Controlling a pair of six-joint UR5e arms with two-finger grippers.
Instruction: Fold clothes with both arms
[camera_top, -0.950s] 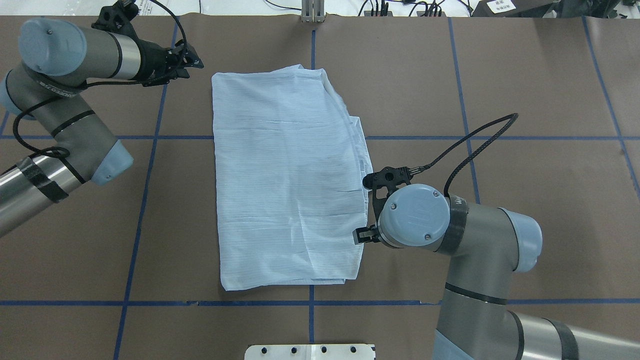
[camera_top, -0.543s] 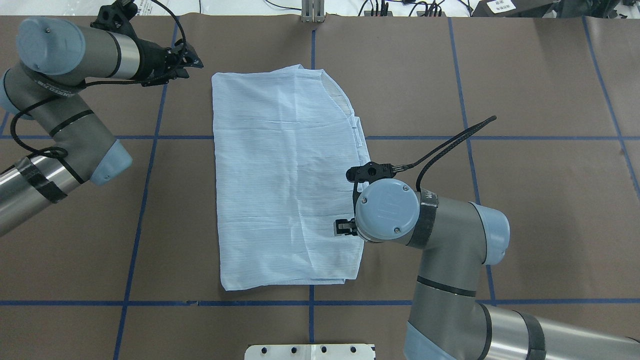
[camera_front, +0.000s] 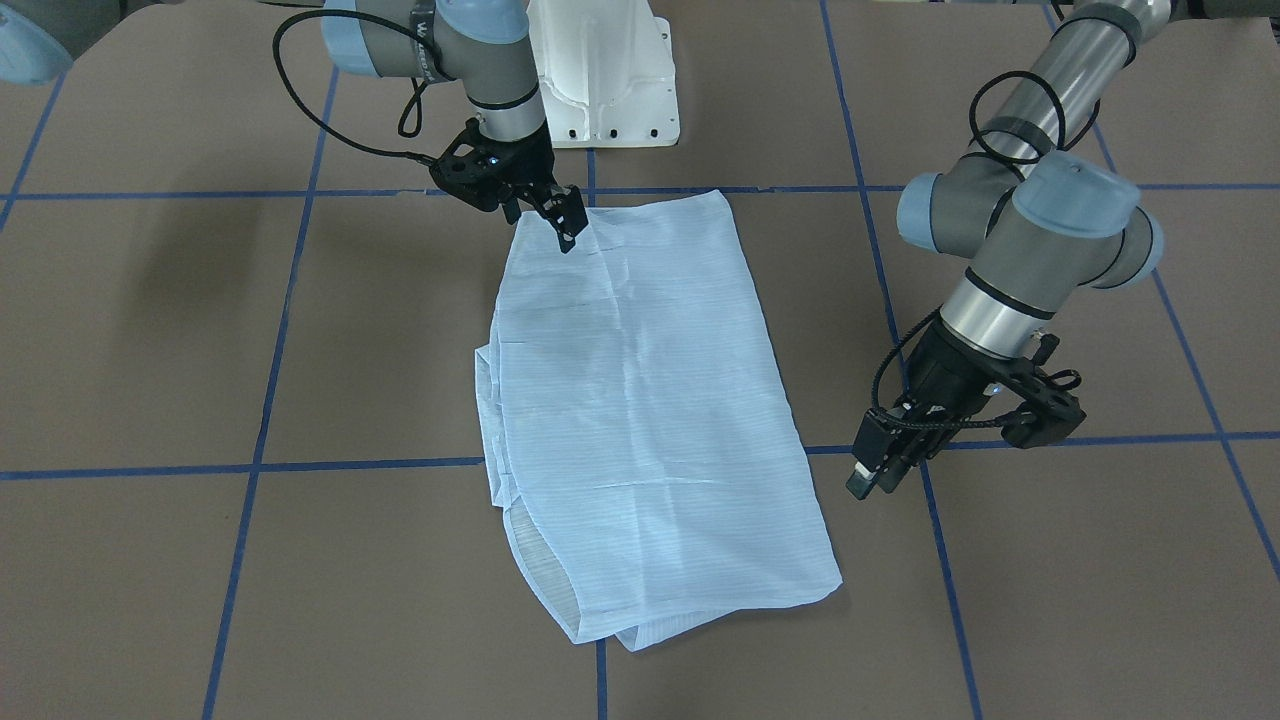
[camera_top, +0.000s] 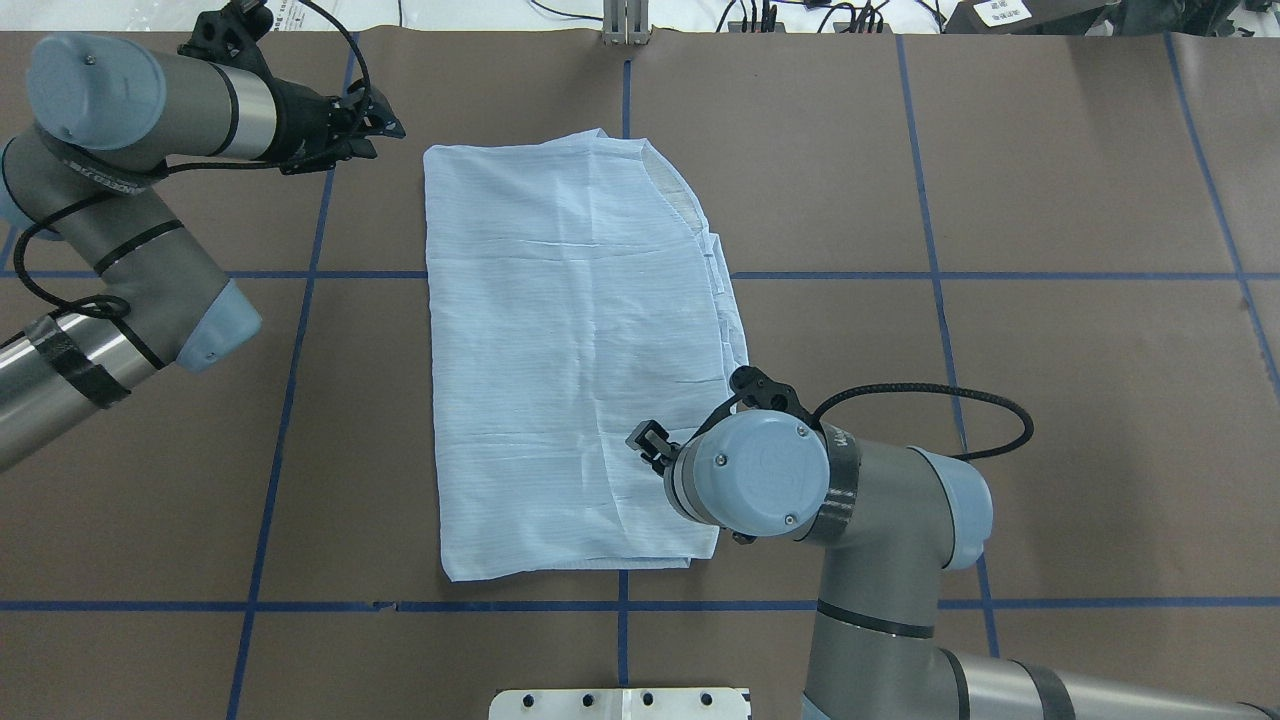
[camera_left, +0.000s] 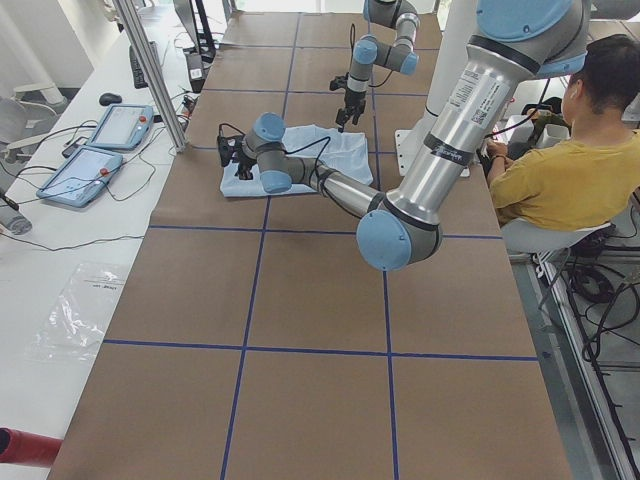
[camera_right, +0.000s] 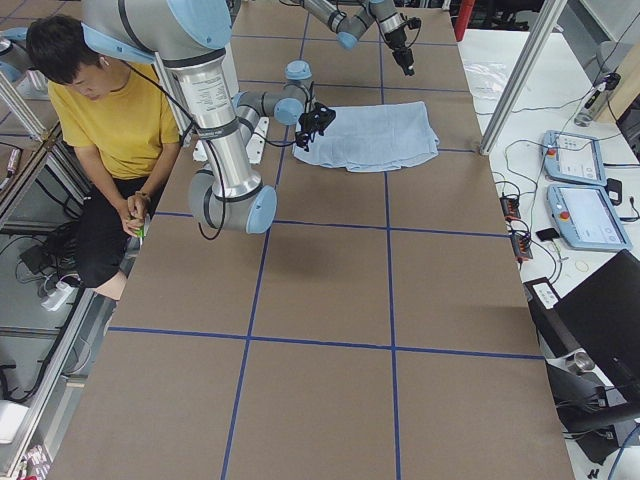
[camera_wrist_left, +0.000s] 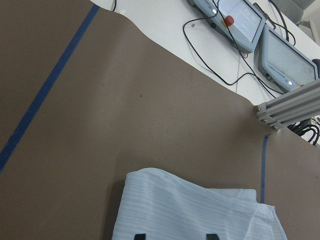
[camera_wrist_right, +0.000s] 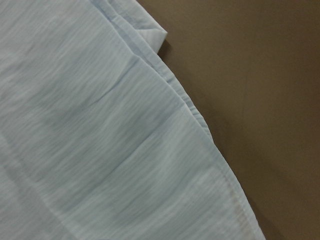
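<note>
Right gripper (camera_top: 648, 438) moved inward over one shirt (camera_top: 560, 350), left gripper (camera_top: 388, 130) apart.

Right arm bent low over the shirt (camera_top: 560, 350), left arm off the shirt's far corner

The right arm (camera_top: 880, 500) folds sharply at the elbow, with its blue-capped wrist above the shirt's edge on the robot's right. The right gripper (camera_top: 648, 440) points steeply down onto the cloth near the end closest to the robot's base — its finger gap is wide. The left arm (camera_top: 130, 250) doubles back on itself with the forearm level. The left gripper (camera_top: 385, 118) angles down clear of the shirt, just beside its far corner on the robot's left — its two fingertips (camera_wrist_left: 140, 236) stand apart, nothing between them.
</note>
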